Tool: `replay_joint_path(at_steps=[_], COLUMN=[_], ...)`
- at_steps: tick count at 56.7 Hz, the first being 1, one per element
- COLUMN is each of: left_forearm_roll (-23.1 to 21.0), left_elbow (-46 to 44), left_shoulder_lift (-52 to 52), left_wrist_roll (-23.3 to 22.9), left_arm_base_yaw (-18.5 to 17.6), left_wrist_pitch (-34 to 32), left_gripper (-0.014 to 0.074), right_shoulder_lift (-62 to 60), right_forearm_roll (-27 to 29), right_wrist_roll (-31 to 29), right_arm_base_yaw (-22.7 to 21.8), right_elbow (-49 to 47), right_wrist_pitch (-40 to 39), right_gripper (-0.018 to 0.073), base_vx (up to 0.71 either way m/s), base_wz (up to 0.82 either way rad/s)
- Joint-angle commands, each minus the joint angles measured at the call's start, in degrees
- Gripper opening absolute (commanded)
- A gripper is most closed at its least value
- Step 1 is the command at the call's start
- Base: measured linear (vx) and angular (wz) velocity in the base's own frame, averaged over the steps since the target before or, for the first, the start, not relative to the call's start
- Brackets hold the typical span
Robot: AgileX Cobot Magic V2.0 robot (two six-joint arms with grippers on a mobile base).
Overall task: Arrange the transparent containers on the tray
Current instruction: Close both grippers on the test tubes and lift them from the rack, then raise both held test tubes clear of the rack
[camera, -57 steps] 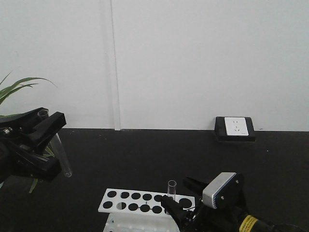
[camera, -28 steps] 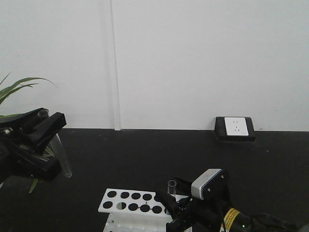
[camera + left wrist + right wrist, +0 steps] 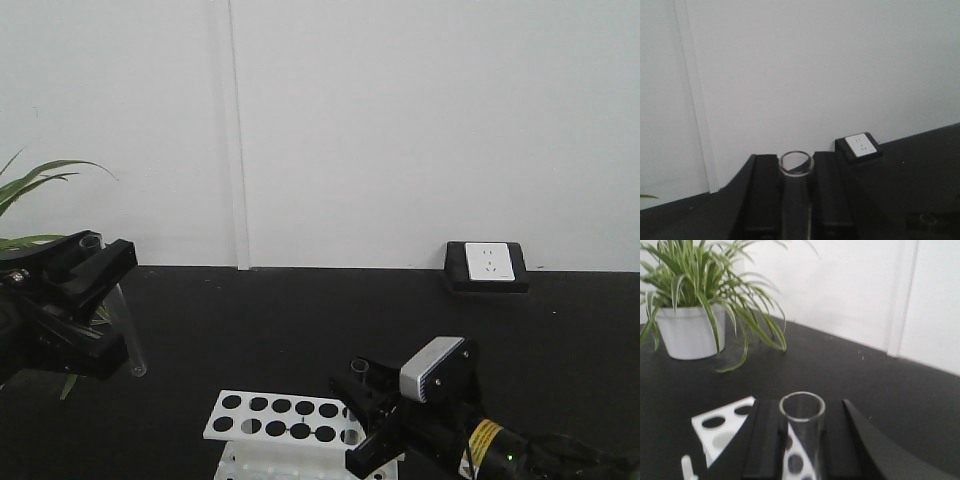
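My left gripper (image 3: 108, 300) hangs at the far left, shut on a clear test tube (image 3: 128, 335) that slants down to the right below its fingers. In the left wrist view the same tube (image 3: 796, 200) sits between the two black fingers (image 3: 765, 195) of the gripper (image 3: 796, 161), open rim toward the wall. My right gripper (image 3: 362, 388) is shut on a second tube (image 3: 358, 368) just above the right end of the white rack (image 3: 270, 412). The right wrist view shows that tube (image 3: 802, 432) clamped in the gripper (image 3: 802, 410). The tray is the white rack.
A potted spider plant (image 3: 690, 300) stands at the far left of the black table (image 3: 300, 320). A white wall socket (image 3: 487, 264) sits on the back edge. The rack (image 3: 722, 430) has several empty round holes.
The right arm has swung left and turned, and its tube's rim now sits a little higher over the rack. The left gripper with its tube has sunk slightly.
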Motion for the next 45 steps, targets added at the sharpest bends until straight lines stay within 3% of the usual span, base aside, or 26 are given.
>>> replay_joint_path(at_steps=[1, 14, 24, 31, 38, 45], left_forearm_roll=[-0.96, -0.86, -0.87, -0.87, -0.25, -0.67], left_elbow=[-1.73, -1.73, -1.73, -1.73, -1.73, -1.73], left_shoulder_lift=[-1.31, -1.31, -1.32, -2.76, -6.13, -10.55], left_wrist_roll=[-0.32, -0.75, -0.69, -0.65, 0.62, 1.32], left_arm_base_yaw=[-0.36, -0.36, -0.41, -1.78, -3.56, -3.96], left_wrist_pitch=[-1.45, 4.32, 9.5, 14.79, 17.56, 22.34], left_gripper=[-0.0001, -0.0001, -0.0001, -0.0001, -0.0001, -0.0001], right_shoulder_lift=[-7.66, -23.79, -34.25, -40.25, -45.16, -50.08], right_forearm_roll=[1.23, -1.02, -10.0, -19.62, -32.97, -47.91], right_wrist_roll=[0.09, 10.59, 18.97, 29.95, 45.77, 60.9], right_arm_base_yaw=[0.08, 0.08, 0.08, 0.08, 0.08, 0.08], right_elbow=[-1.95, -3.35, -3.35, -3.16, -3.16, -1.5], right_wrist_pitch=[-1.25, 16.22, 28.54, 34.95, 40.12, 39.64], right_gripper=[-0.0013, -0.0013, -0.0013, -0.0013, -0.0013, -0.0013], base_vx=[0.0, 0.0, 0.0, 0.0, 0.0, 0.0], base_wz=[0.0, 0.0, 0.0, 0.0, 0.0, 0.0])
